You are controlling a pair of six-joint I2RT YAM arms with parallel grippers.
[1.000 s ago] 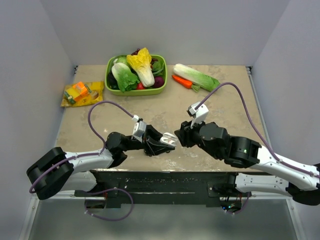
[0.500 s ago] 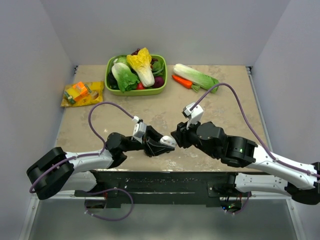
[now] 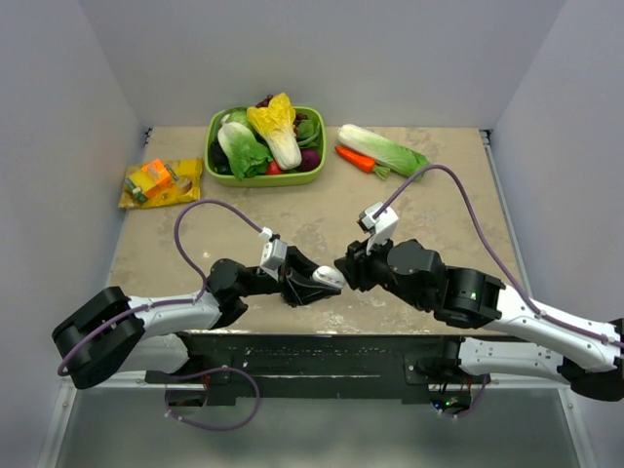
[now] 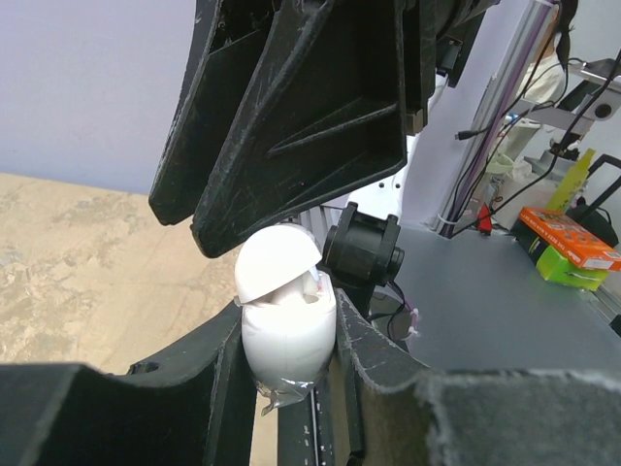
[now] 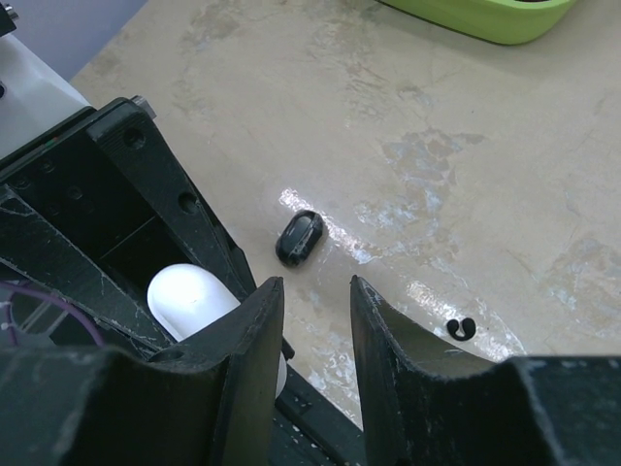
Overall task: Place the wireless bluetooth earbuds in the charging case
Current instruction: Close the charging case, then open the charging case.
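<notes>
Left hand (image 3: 314, 286) clamps the half-open charging case (image 4: 287, 325), and the right hand (image 5: 312, 291), fingers parted and empty, probably needs to push on the case's lid next.

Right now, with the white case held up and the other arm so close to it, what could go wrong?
1. The right jaws sit very close to the open lid of the charging case; a small push could shut the lid or twist the case in the left jaws.
2. One earbud lies on the table, and the right jaws show an empty gap; the bud is small and may slip or roll when grasped.
</notes>
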